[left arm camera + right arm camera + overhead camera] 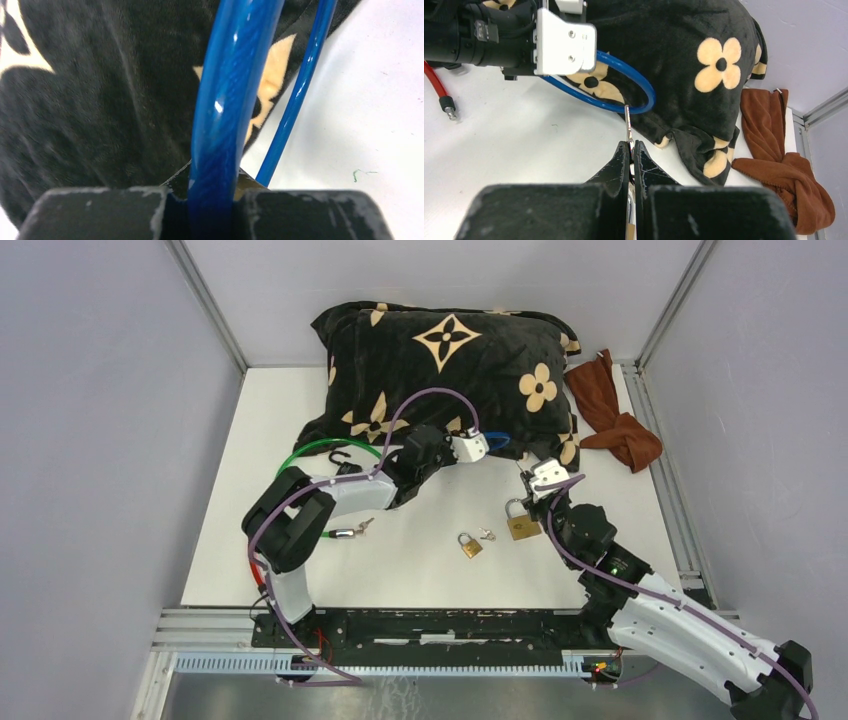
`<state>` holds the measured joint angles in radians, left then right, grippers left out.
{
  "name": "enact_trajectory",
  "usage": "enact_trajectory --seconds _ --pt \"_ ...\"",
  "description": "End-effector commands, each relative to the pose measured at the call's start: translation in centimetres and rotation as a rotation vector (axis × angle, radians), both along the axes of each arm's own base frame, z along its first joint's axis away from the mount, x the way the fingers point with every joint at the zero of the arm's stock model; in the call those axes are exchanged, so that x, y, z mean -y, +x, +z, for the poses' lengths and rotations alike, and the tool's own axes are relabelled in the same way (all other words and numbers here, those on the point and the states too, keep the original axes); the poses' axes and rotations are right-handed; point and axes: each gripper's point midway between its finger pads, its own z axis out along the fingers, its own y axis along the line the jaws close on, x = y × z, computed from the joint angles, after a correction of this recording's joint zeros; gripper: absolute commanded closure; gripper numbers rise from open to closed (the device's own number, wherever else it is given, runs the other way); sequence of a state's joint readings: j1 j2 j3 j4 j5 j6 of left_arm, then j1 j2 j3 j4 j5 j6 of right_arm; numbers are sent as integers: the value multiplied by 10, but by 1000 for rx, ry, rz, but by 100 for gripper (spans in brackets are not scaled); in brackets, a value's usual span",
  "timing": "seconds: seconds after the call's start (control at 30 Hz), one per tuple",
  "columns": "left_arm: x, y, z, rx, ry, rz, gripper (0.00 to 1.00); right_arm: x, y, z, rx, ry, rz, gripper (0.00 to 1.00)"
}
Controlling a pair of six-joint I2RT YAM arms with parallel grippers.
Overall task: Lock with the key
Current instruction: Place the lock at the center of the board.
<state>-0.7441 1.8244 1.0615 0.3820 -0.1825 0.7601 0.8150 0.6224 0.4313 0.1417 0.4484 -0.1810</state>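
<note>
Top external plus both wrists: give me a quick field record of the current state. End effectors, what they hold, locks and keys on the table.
left end effector: shut on blue cable loop, at front edge of pillow
right end effector: shut on key; tip at the loop, contact unclear
large padlock: brass, on table, near right end effector
small padlock: brass, left of the large one, apart
loose key: between the padlocks
green cable: on table beside left arm
brown cloth: back right, beside pillow

Glossy blue cable (pixel 220 100), plush velvety pillow (pixel 480 370), brass padlock (pixel 470 546)
</note>
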Motion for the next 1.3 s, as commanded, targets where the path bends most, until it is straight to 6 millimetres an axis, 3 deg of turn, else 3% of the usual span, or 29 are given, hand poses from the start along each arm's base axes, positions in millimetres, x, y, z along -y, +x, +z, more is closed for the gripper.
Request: enact_trajectory --seconds 0.0,0.1,0.23,0.3,0.37,0.47,0.7,0.83,0.93,1.03,1.1,1.27 --pt "13 5 27 231 90 -128 98 0 -1 8 24 20 12 100" --pt "12 -23 -14 173 250 -299 95 -5 -1 8 21 16 36 100" --pt "4 -47 -46 54 324 -366 55 -11 -1 5 9 6 61 100" --pt "2 -56 -53 -5 327 -392 35 -13 0 4 5 2 71 100" --pt "-1 -70 -62 -97 353 -432 26 -16 -1 3 -1 -3 84 100" --pt "-7 -97 -69 -257 381 -485 22 -22 -1 2 -17 -10 114 100" --pt "-19 -134 -56 -475 404 -535 9 -44 8 -13 -136 -35 160 100" --pt "-16 -154 -35 -531 356 -597 1 -51 22 -20 -214 -20 144 100" --pt "-14 -168 -13 -551 274 -611 0 -54 36 -25 -274 19 141 100" --pt "-17 -183 8 -571 189 -592 0 -70 48 -30 -337 83 208 100" --pt "-23 -195 16 -596 139 -559 0 -84 57 -41 -396 117 272 100" --pt "-45 -226 23 -660 35 -497 0 -105 83 -90 -608 158 349 100"
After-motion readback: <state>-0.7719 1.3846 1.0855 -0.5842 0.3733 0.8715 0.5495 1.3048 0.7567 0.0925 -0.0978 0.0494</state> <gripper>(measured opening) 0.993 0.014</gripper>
